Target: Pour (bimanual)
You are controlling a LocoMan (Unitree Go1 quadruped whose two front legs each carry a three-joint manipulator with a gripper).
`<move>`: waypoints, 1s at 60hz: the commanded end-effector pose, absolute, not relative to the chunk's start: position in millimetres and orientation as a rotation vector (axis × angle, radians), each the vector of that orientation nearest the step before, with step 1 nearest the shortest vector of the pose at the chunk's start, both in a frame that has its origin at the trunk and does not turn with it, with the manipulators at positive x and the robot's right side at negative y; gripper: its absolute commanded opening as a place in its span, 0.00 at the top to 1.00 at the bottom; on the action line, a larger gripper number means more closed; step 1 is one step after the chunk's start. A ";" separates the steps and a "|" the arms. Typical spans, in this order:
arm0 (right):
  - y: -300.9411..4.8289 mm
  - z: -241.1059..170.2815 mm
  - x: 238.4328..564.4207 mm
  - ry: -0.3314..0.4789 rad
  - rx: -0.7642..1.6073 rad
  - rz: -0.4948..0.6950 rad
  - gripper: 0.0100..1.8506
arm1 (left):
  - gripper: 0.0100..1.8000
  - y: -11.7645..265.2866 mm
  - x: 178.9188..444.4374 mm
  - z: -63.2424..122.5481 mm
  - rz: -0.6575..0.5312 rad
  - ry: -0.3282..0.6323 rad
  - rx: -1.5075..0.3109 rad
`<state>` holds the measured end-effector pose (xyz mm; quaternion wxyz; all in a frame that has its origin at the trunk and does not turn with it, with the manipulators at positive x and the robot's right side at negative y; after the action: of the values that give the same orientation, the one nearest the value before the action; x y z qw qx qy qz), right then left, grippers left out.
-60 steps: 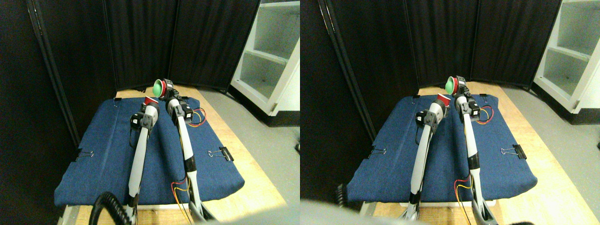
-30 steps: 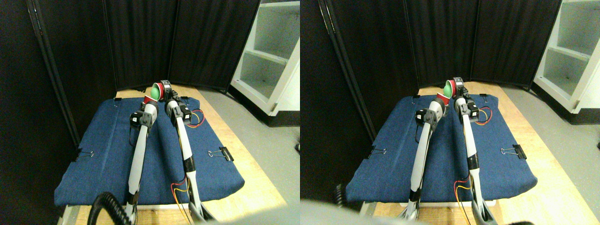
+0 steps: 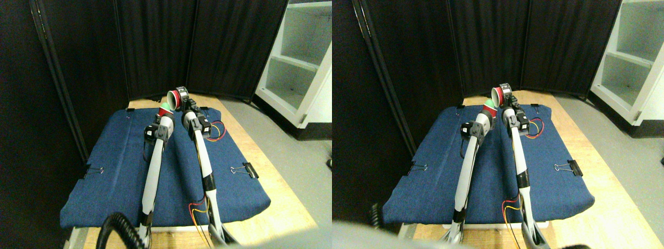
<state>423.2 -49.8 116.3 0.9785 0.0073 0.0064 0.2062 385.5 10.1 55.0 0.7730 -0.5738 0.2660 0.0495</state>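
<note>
Now red cup point(image 3: 174, 98) between right jaws

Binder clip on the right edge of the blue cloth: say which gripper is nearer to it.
Right. The right gripper is up at the cloth's far end, beyond the binder clip; the left gripper sits farther left, across the right arm from it.

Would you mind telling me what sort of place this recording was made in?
Most likely a robotics lab test area rather than a home. A blue cloth is held with binder clips onto a wooden board, black curtains close off the back, and an empty white shelf unit stands on the right.
</note>
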 end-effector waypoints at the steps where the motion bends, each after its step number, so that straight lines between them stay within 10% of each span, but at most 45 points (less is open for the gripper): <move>1: -50.5 120.2 424.8 0.001 0.018 0.357 0.81 | 0.82 8.7 389.8 61.0 0.078 0.543 -1.258; 22: -63.0 123.1 423.2 0.257 0.417 0.137 0.83 | 0.82 7.2 390.7 63.3 0.058 0.539 -1.235; 60: -85.0 114.3 418.4 0.220 0.784 0.117 0.80 | 0.82 14.3 385.3 64.0 -0.015 0.520 -1.228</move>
<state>417.1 -83.7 101.9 0.9217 0.3554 0.1511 0.0360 384.6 12.2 53.7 0.7867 -0.5601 0.2590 0.0207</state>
